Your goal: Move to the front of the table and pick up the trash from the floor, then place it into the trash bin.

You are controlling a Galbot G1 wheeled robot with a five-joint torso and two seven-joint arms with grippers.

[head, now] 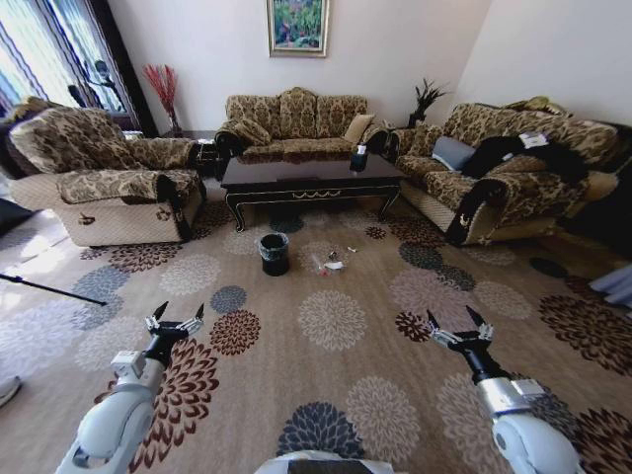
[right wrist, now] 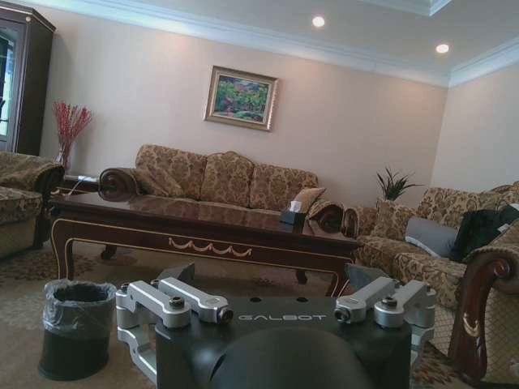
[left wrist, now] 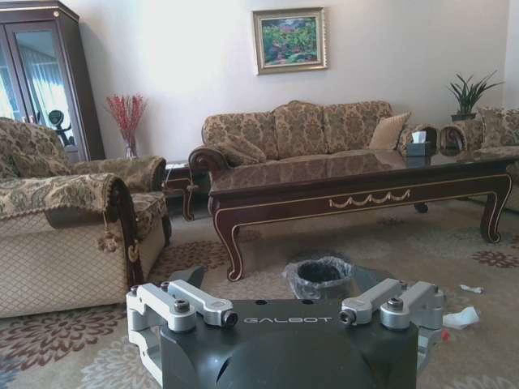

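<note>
The dark glossy table [head: 311, 176] stands far ahead, in front of the middle sofa. On the patterned floor [head: 395, 341] before it sits the black trash bin [head: 275, 254], lined with a clear bag. Just to its right lies the trash [head: 330, 263]: a white paper wad and small scraps. In the left wrist view the trash bin [left wrist: 320, 277] sits below the table [left wrist: 357, 185], and a white wad of trash [left wrist: 460, 317] lies beside it. Well above the carpet and well short of the trash, my left gripper [head: 176, 317] and right gripper [head: 454, 321] are both open and hold nothing.
An armchair [head: 109, 178] stands at the left, a sofa [head: 296, 123] behind the table and another sofa [head: 504, 168] at the right. A dark tissue box [head: 358, 158] sits on the table. A thin dark rod [head: 49, 288] lies on the carpet at the left.
</note>
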